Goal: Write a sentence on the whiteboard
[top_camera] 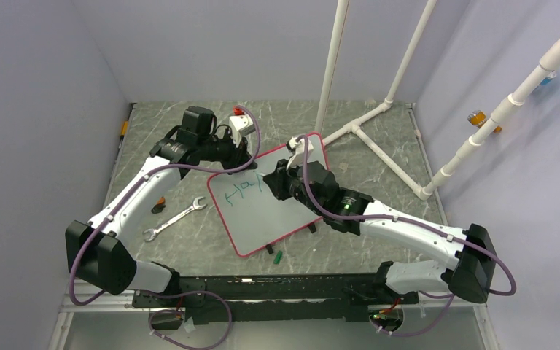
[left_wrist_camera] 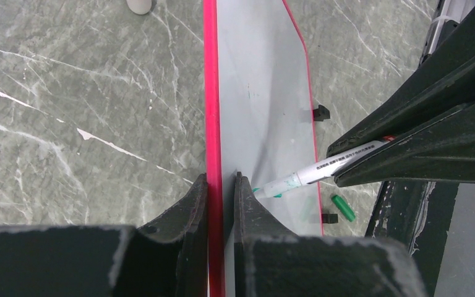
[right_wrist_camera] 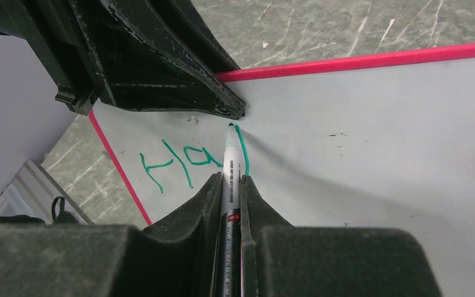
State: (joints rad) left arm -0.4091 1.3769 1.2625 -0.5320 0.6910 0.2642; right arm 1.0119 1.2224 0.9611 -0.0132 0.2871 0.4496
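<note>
the whiteboard (top_camera: 259,219) sits skewed mid-table (top_camera: 379,240), long side running from the left up toward the far right. the sentence (right_wrist_camera: 185,164) reads roughly "ha" plus a stroke, near its left corner. left gripper (left_wrist_camera: 221,182) pinches the red frame edge. right gripper (right_wrist_camera: 231,180) is clamped on the marker (right_wrist_camera: 230,158), tip touching the board. a green cap (top_camera: 278,256) lies just off the near edge.
</note>
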